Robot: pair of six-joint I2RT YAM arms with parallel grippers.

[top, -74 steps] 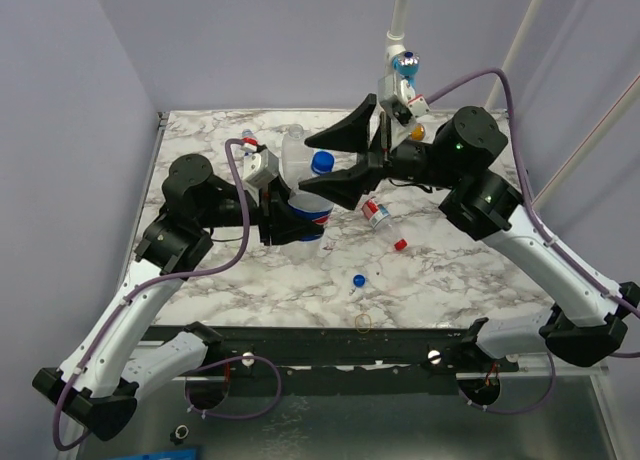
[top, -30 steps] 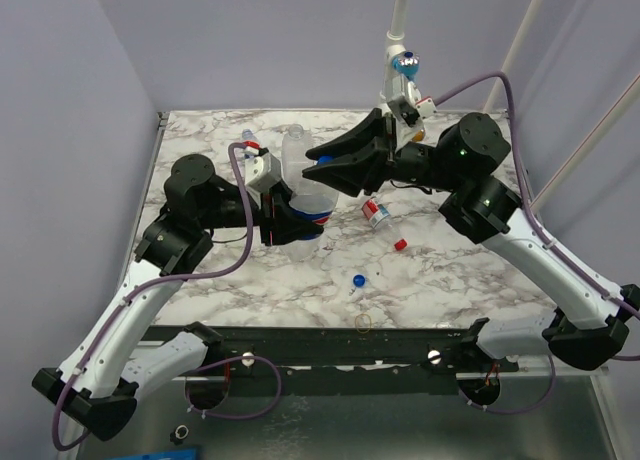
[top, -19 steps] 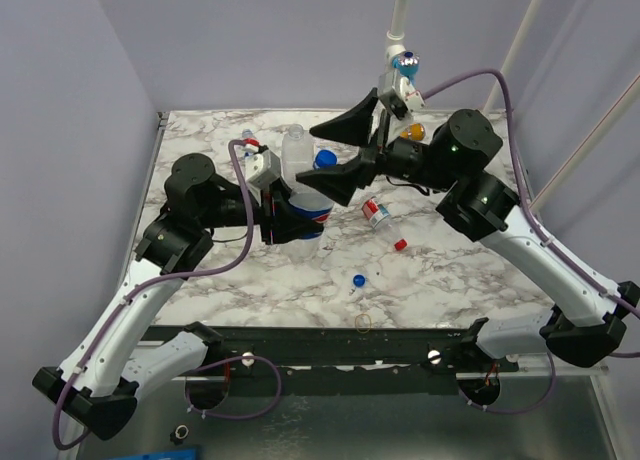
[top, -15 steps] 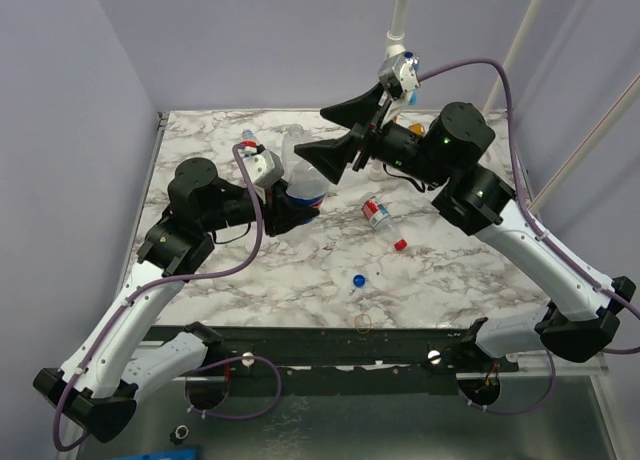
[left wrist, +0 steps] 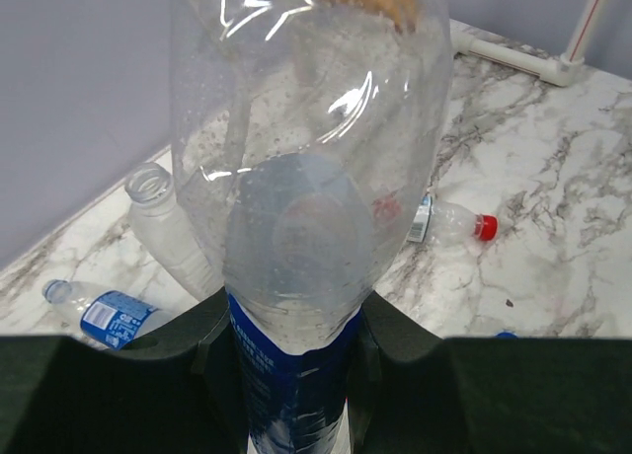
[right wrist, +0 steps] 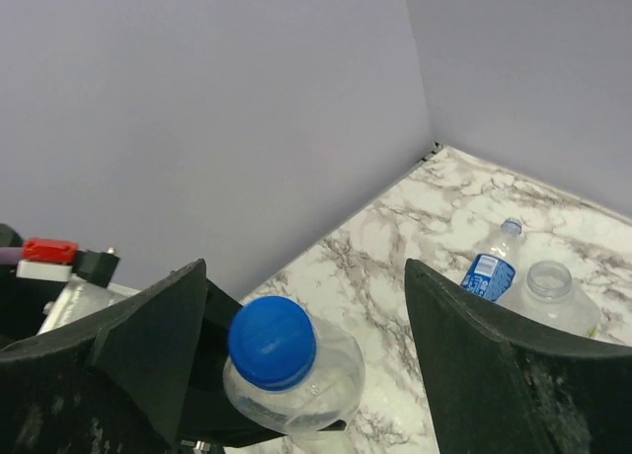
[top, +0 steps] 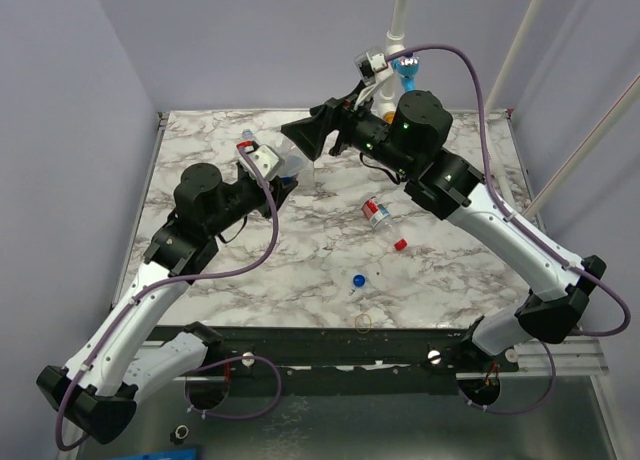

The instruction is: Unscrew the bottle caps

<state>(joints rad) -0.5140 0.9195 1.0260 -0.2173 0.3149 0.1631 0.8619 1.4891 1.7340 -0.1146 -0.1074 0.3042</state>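
My left gripper (left wrist: 296, 375) is shut on a clear bottle (left wrist: 306, 178) with a blue label, gripping it at the label; in the top view that gripper (top: 275, 183) and bottle (top: 291, 168) sit at the back left of the table. The bottle's blue cap (right wrist: 273, 341) is on its neck. My right gripper (right wrist: 306, 360) stands open around the cap, its fingers (right wrist: 148, 345) well apart from it; from above it (top: 312, 138) hangs over the bottle's top. A red-labelled bottle (top: 375, 213) lies mid-table, red cap (left wrist: 485, 226) on.
A loose blue cap (top: 358, 279) and a yellowish ring (top: 363, 323) lie toward the front. A capless blue-labelled bottle (right wrist: 491, 269) and a wider label-less bottle (right wrist: 548, 291) rest near the back-left walls. A white stand (top: 400, 20) rises behind.
My right gripper has opened off the blue cap and swung back-left. The left gripper has carried the bottle toward the back left, still shut on it.
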